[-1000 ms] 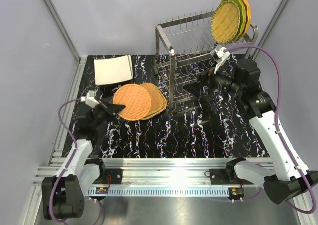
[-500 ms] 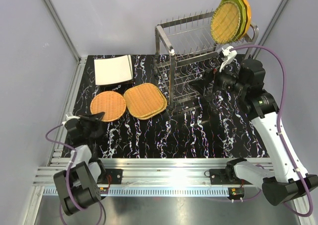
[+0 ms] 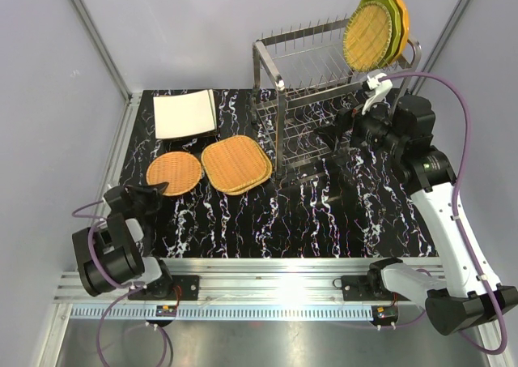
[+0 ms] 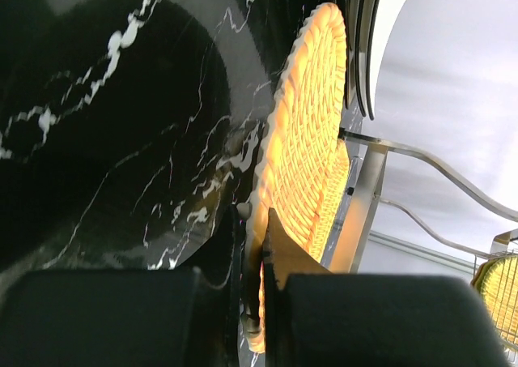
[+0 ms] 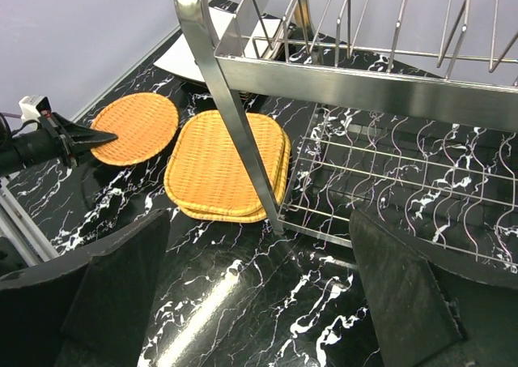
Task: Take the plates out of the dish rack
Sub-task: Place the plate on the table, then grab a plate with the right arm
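Woven round plate (image 3: 173,171) now lies flat on the bench (image 3: 267,213), moved left from over the squarish plates (image 3: 235,164). Left gripper (image 3: 162,189) is still pinched on its rim. Right gripper (image 5: 259,286) gapes empty beside the rack (image 3: 312,67), where the last plates (image 3: 374,33) wait.

Bright even overhead light, glare streak on glossy table (image 5: 212,298), woven plate (image 4: 312,140) overexposed, left wrist foreground blurred

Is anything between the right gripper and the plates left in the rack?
Yes, the dish rack itself: the open right gripper sits high at the rack's front, while the remaining plates stand on the upper tier's right end. The upper front rail crosses between them.
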Controlling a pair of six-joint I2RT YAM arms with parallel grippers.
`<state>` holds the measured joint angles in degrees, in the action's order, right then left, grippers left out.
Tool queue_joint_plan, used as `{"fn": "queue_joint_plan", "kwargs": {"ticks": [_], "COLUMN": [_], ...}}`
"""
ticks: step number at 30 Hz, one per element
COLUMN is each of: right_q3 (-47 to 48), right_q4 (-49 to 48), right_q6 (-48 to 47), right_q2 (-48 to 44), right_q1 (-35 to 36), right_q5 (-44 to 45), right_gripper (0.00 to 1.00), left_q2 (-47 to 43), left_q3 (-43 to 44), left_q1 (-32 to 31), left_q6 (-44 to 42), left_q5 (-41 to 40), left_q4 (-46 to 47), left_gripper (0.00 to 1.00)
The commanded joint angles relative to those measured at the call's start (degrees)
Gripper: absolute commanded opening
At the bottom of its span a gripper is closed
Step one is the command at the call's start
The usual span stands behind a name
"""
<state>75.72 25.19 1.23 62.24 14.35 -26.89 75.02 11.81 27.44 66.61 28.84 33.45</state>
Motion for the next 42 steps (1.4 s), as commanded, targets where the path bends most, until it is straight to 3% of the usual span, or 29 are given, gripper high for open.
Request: {"fn": "queue_joint_plan", "kwargs": {"ticks": [1,10,12,14,15,18,21,25,28,42], "right_q3": [2.7,5.6,6.4,7.9,8.3,10.4,12.8,16.1,18.2,28.6], "right_q4": [-1.2,-0.8,-0.7,-0.7,-0.6,-0.6,-0.3,0.0,0.2,3.8], "right_q6": [-1.0,-0.9,-1.0,-0.9,-1.0,-0.9,-0.9,-2.5,-3.0,-1.9], "right_q2": [-1.0,0.2,0.7,1.1,1.4,2.0,2.7,3.8,4.8,11.7], "right_q1": [-0.5,-0.9,-0.9,-1.1,-1.1,-1.3,-1.3,-1.8,-1.8,-3.6], "right_q5": [1.2,1.2,1.1,1.3,1.4,1.5,1.7,2.4,3.3,12.0], "right_gripper": [1.0,1.0,1.0,1.0,1.0,1.0,1.0,1.0,1.0,1.0], "left_q2": [3.3,10.9,12.2,12.7,12.7,10.6,7.4,4.8,4.0,-11.9], "left_q3": [3.2,7.7,8.9,10.5,10.9,12.2,13.4,16.9,19.9,22.6], "left_q1": [0.5,0.4,0.4,0.4,0.4,0.4,0.4,0.4,0.4,0.4], "left_q6": [-2.0,-4.8,-5.6,-6.4,-7.3,-10.4,-13.8,-16.9,-18.2,-23.5], "left_q5": [2.5,3.2,3.7,4.2,4.3,2.5,-0.5,-8.1,-12.4,-16.5], "left_q4": [8.0,6.8,5.7,3.1,1.9,-5.0,-13.8,-31.9,-39.7,-50.7], "left_gripper": [0.01,0.12,0.21,0.37,0.51,0.82,0.99,0.99,0.99,0.99]}}
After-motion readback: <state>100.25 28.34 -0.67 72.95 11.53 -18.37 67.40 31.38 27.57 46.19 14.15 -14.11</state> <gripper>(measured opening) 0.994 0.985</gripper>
